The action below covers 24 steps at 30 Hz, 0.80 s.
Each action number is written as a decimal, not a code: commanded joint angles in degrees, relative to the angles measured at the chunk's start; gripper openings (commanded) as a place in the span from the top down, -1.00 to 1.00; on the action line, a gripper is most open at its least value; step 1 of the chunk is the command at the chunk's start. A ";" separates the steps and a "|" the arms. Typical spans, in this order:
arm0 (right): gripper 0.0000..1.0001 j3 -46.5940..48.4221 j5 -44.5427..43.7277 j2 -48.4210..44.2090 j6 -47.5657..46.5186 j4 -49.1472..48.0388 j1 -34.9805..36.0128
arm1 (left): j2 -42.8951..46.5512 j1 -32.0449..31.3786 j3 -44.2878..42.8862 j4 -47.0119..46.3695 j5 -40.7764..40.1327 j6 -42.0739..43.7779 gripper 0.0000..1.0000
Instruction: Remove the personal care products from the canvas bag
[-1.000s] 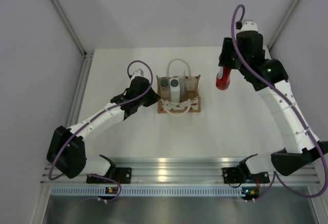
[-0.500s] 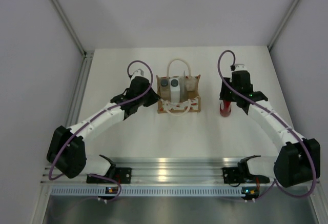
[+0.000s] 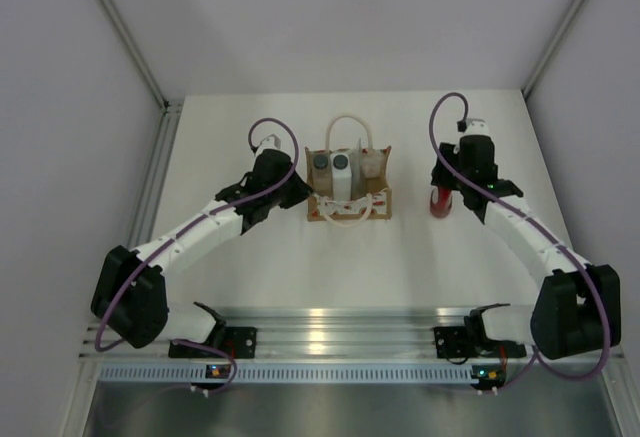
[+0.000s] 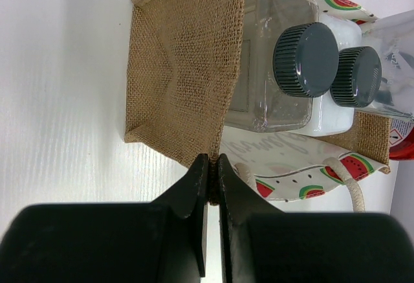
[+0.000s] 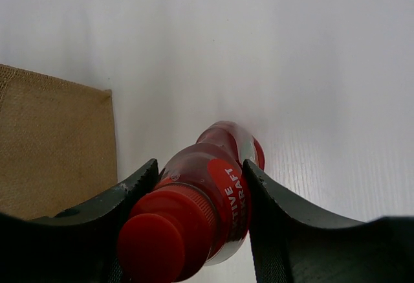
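The canvas bag [image 3: 378,200] stands at the table's middle. A clear bottle and a white bottle, both with dark grey caps [image 3: 320,162] [image 3: 341,162], and the pale tube [image 3: 369,164] stand inside it. My left gripper [image 3: 306,195] is shut on the bag's left burlap edge [image 4: 213,147]; the caps [image 4: 305,59] [image 4: 358,76] show just beyond it. My right gripper [image 3: 443,189] is shut on the slim red bottle [image 3: 440,204], which stands upright on the table to the right of the bag. In the right wrist view the fingers [image 5: 262,189] flank the bottle's shoulder [image 5: 223,186], with the bag's side [image 5: 52,147] at left.
The white table [image 3: 300,257] is walled by grey panels left, right and behind. A metal rail [image 3: 330,342] with both arm bases runs along the near edge.
My right arm came down and toward the near side with the red bottle, from raised at the back right to standing on the table beside the bag. The left arm has not moved.
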<state>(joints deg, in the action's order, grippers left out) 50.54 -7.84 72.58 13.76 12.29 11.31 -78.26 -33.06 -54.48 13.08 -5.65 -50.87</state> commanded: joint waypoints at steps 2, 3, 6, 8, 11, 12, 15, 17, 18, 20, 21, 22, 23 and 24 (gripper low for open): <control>0.24 1.75 1.15 -1.21 0.92 -7.46 -1.55 | 0.56 -0.16 0.43 -1.57 -0.15 0.69 1.00; 0.18 1.66 1.68 -1.21 1.09 -7.20 -1.82 | 0.39 -0.16 0.43 -1.48 -0.15 0.69 1.00; -0.09 1.40 2.30 -0.95 1.62 -6.32 -2.69 | 0.47 -0.16 0.34 -1.48 -0.06 0.86 1.00; -0.25 1.31 1.34 -0.60 1.62 -5.71 -2.87 | 0.48 -0.16 0.34 -1.48 -0.06 1.04 1.00; -0.38 2.10 1.33 0.11 1.53 -3.95 -3.40 | 0.39 -0.16 0.25 -1.57 -0.06 1.30 1.00; -0.46 2.28 1.33 0.11 1.45 -3.51 -3.40 | 0.39 -0.16 0.25 -1.48 -0.06 1.30 1.00; -0.61 3.68 1.16 -0.33 0.74 -1.75 -3.58 | 0.21 -0.16 0.16 -1.57 0.02 1.56 1.00; -0.63 5.61 0.55 -1.29 0.66 0.35 -3.58 | 0.21 -0.16 0.07 -1.48 0.11 1.74 1.00; -0.67 6.40 -0.24 -2.34 0.92 1.23 -3.58 | 0.30 -0.16 0.07 -1.57 0.11 1.74 1.00; -0.68 9.65 -0.95 -3.40 1.09 2.99 -3.40 | 0.30 -0.16 0.07 -1.48 0.03 1.74 1.00; -0.67 10.88 -1.21 -4.45 1.36 4.83 -3.23 | 0.39 -0.16 0.07 -1.57 -0.06 1.74 1.00; -0.65 13.24 -1.04 -4.81 1.53 5.71 -2.53 | 0.47 -0.16 0.07 -1.57 -0.06 1.74 1.00; -0.63 14.31 -0.87 -5.25 2.14 6.42 -1.83 | 0.56 -0.16 -0.01 -1.48 -0.15 1.65 1.00; -0.60 15.28 -0.34 -5.60 2.58 7.38 -1.21 | 0.65 -0.16 -0.01 -1.57 -0.24 1.65 1.00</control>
<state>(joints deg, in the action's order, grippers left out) 59.96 -7.68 70.96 15.22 17.02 9.17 -78.26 -33.06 -54.48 13.04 -5.63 -49.76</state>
